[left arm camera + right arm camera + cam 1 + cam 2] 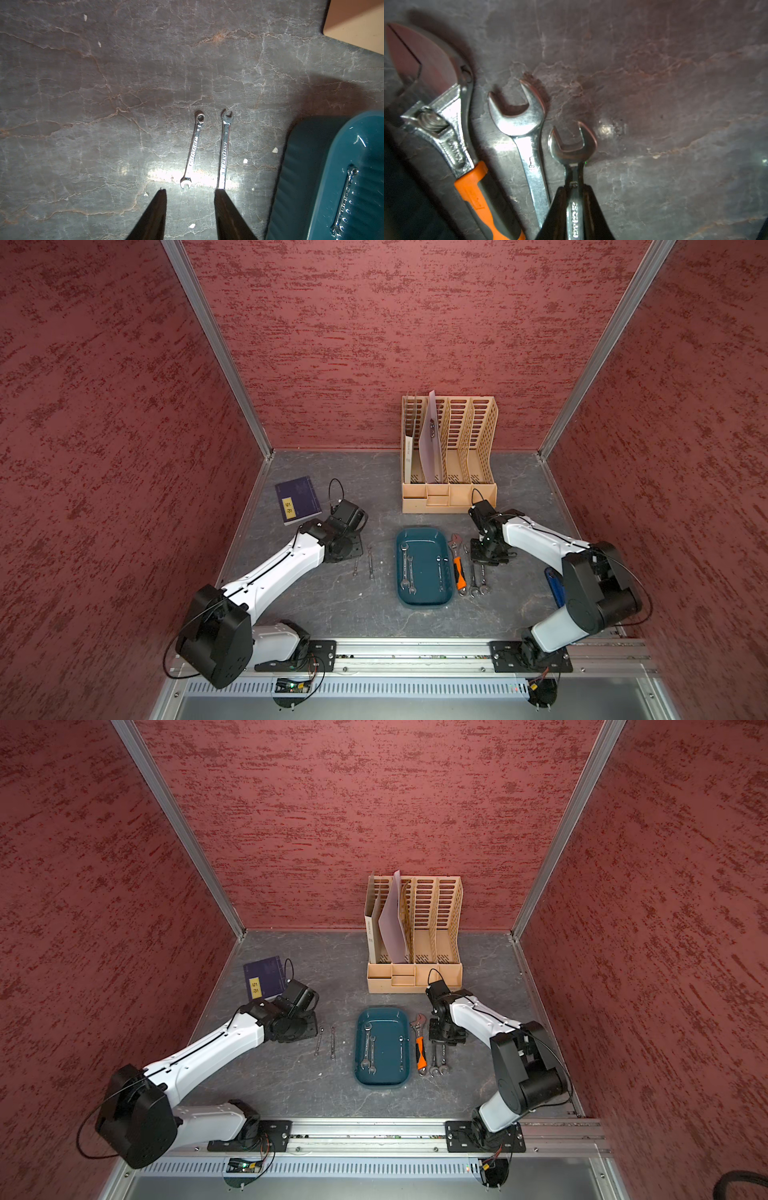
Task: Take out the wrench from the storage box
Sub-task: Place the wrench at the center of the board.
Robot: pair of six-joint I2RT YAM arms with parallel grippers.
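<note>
R end effector [575, 187] gripping wrench [572, 143], axis front-back, head rearward, L end effector [191, 190] parted

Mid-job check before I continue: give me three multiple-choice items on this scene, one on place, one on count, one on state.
1. The orange-handled wrench lies: A in the storage box; B on the table beside it; C in the organizer.
2. Wrenches in the storage box: A one; B five; C three.
3. The right gripper is: A shut on an open-end wrench; B open; C shut, empty.
Answers: B, it lies outside the rim; C, three lie inside; A, fingers clamp its shaft.
</note>
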